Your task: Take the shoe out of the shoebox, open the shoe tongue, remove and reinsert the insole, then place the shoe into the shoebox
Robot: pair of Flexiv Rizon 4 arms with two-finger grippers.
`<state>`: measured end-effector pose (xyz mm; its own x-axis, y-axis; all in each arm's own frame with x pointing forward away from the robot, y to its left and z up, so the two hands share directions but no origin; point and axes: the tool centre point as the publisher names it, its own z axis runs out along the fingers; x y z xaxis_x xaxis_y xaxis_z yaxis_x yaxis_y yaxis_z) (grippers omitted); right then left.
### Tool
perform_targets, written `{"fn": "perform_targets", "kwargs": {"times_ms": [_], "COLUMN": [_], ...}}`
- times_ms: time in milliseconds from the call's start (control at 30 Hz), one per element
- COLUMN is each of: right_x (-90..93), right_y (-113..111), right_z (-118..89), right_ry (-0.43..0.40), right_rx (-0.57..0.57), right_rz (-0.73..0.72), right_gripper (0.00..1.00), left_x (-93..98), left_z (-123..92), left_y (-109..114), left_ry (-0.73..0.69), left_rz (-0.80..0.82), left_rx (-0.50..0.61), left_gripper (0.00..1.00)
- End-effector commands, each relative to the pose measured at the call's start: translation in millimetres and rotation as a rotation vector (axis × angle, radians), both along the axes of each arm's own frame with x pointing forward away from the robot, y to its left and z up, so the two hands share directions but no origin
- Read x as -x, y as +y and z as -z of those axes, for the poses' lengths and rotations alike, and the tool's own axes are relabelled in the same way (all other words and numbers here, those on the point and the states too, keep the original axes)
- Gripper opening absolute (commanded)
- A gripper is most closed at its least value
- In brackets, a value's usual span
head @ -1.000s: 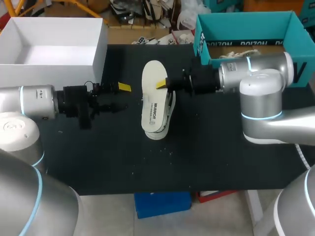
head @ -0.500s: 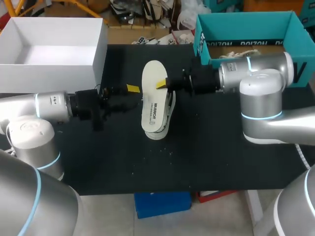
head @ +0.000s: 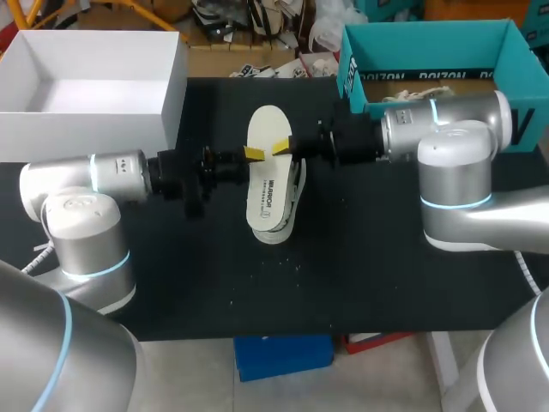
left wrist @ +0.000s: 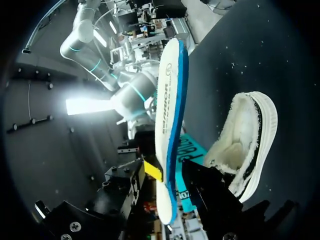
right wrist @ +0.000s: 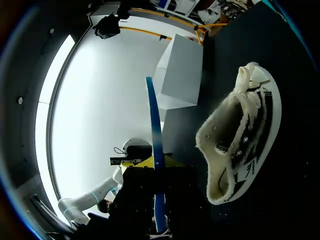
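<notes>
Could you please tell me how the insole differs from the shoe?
The thin white-and-blue foam insole is flat; the black-and-white fleece-lined shoe is bulky. The insole is gripped in the right claw, off the black table; the shoe stands upright on it. Both are similar in length.

The black surface (head: 171, 283) is lit evenly from above, and the near wall of the white box (head: 94, 120) is left in shade. Glare is thrown into the left wrist view; the right is washed white behind the insole (right wrist: 154, 140).
</notes>
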<state>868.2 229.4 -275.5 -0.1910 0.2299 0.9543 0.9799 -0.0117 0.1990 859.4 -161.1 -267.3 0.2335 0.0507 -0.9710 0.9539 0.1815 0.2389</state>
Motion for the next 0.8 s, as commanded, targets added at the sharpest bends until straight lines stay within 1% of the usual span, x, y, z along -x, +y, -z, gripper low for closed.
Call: {"fn": "perform_targets", "kwargs": {"times_ms": [33, 133, 167, 233, 267, 300, 400, 500, 667, 700, 733, 767, 800], "right_x": [-0.3, -0.3, -0.3, -0.3, -0.3, -0.3, -0.3, -0.3, -0.3, -0.4, -0.7, -0.5, 0.1], "right_y": [1.5, 1.5, 1.5, 1.5, 1.5, 1.5, 1.5, 1.5, 1.5, -0.6, -3.5, -6.1, -9.4], "right_z": [0.5, 0.5, 0.5, 0.5, 0.5, 0.5, 0.5, 0.5, 0.5, 0.1, 0.1, 0.0, 1.2], "right_ry": [0.0, 0.0, 0.0, 0.0, 0.0, 0.0, 0.0, 0.0, 0.0, 0.001, 0.002, 0.001, 0.004], "right_rx": [0.001, 0.001, 0.001, 0.001, 0.001, 0.001, 0.001, 0.001, 0.001, 0.001, -0.003, 0.005, 0.067], "right_rz": [0.002, 0.002, 0.002, 0.002, 0.002, 0.002, 0.002, 0.002, 0.002, 0.014, 0.033, 0.043, 0.055], "right_gripper": [0.0, 0.0, 0.0, 0.0, 0.0, 0.0, 0.0, 0.0, 0.0, 0.47, 1.0, 1.0, 1.0], "left_x": [-4.9, -4.7, -4.6, -4.1, -3.8, -3.6, -3.9, -4.5, -5.9, -5.6, -5.1, -4.2, -2.2], "left_z": [4.0, 6.0, 6.7, 7.9, 8.7, 9.7, 12.5, 13.9, 12.7, 11.6, 10.7, 9.6, 8.2], "left_y": [-7.8, -9.1, -9.6, -10.8, -11.8, -12.7, -14.5, -16.1, -16.6, -15.7, -14.2, -12.0, -9.7], "left_ry": [0.0, 0.006, 0.008, 0.011, 0.013, 0.016, 0.024, 0.029, 0.05, 0.069, 0.085, 0.095, 0.111], "left_rz": [0.008, 0.015, 0.017, 0.02, 0.023, 0.026, 0.03, 0.032, 0.028, 0.025, 0.018, 0.015, 0.012], "left_rx": [-0.001, -0.004, -0.005, -0.005, -0.007, -0.009, -0.011, -0.012, 0.001, 0.011, 0.011, 0.012, 0.004], "left_gripper": [0.42, 0.37, 0.31, 0.25, 0.24, 0.25, 0.22, 0.0, 0.0, 0.0, 0.0, 0.0, 0.0]}}
